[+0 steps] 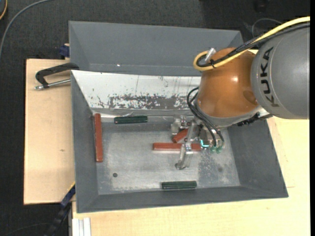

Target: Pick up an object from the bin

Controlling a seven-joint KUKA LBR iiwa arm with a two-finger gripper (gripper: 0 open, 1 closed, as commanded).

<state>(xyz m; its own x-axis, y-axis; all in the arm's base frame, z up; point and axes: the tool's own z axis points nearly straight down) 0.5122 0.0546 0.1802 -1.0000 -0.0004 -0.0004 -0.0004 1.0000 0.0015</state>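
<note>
— Nearest the camera?
— Dark green bar [179,185], flat on the bin [133,167] floor, in front of the short red bar [166,146].
— And the hand?
— Hand [184,159] down at that red bar's right end; spread or pressed together, impossible to tell.
— Farther back?
— Long red bar [98,136] well left of it; second dark green bar [131,119] behind it.

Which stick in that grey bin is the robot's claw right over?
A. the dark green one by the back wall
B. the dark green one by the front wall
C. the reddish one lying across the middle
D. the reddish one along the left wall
C: the gripper stands over the right end of the reddish stick that lies across the middle.
</note>
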